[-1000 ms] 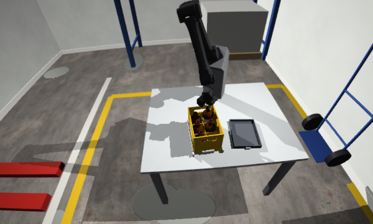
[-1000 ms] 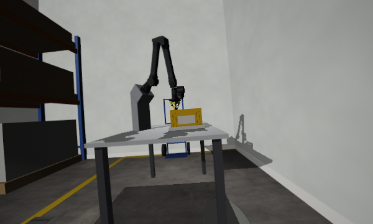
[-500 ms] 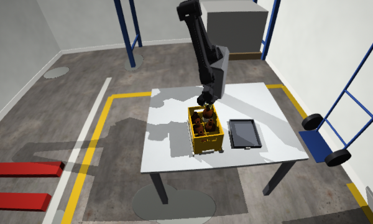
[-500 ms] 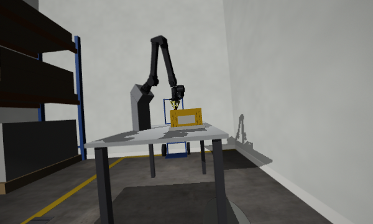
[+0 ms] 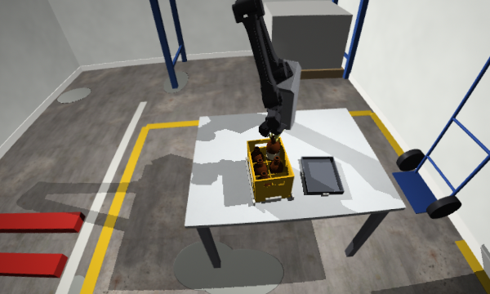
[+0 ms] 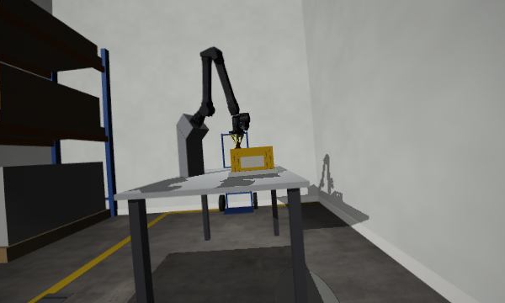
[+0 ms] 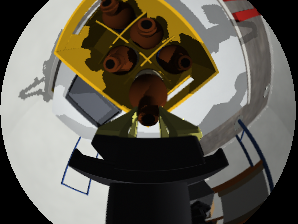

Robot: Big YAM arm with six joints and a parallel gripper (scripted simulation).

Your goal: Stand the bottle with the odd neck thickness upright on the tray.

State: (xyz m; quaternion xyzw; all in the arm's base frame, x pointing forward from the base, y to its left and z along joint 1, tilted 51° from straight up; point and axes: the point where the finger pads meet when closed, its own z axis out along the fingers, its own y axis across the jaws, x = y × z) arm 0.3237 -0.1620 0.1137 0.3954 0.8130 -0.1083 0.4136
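The white rectangular table point(image 5: 229, 196) carries the yellow slatted plastic crate point(image 5: 274, 189) beside the dark shallow tray point(image 5: 322, 175), a bare strip between them. The black parallel gripper point(image 5: 273, 135) is clamped on the brown glass bottle point(image 5: 273, 148), raised above the crate's far rim

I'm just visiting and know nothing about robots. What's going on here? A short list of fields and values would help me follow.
gripper: shut on the neck of the raised bottle
raised bottle: brown, upright, higher than the others, base still within the crate's far corner
other bottles: four, standing in their compartments
crate: yellow, on the table, dividers inside
tray: dark, nothing on it, right of the crate in the top view, apart from it
task status: bottle not yet on the tray
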